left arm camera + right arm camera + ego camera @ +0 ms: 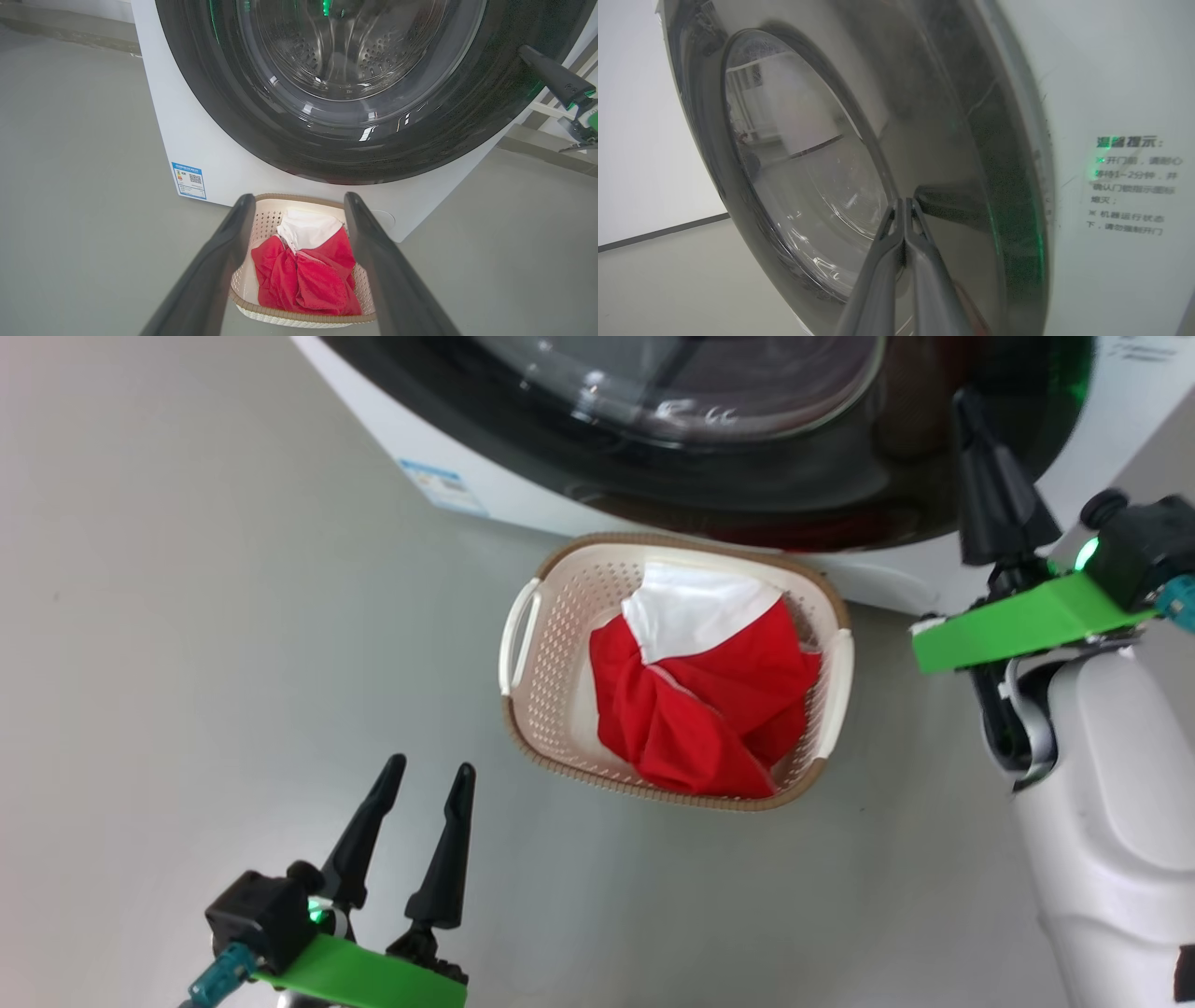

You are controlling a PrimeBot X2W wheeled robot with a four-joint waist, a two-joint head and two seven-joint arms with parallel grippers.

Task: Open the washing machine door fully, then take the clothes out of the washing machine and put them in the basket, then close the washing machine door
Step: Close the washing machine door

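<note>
The washing machine door (747,476) lies flat against the white washing machine (523,504), and the steel drum shows through its glass (345,56). On the floor just in front stands the cream basket (560,607) holding the red and white clothes (709,700). My right gripper (966,401) is shut, its tips resting on the door's black rim (952,140) at the right side; the shut tips (904,201) hold nothing. My left gripper (430,765) hovers open and empty, low and left of the basket. In the left wrist view its fingers (224,261) frame the basket (299,317) and clothes (303,280).
Bare grey floor spreads left of and in front of the basket. A blue label (189,180) sits at the machine's lower left corner, and printed text (1134,182) right of the door. My pale right forearm (1111,803) stands right of the basket.
</note>
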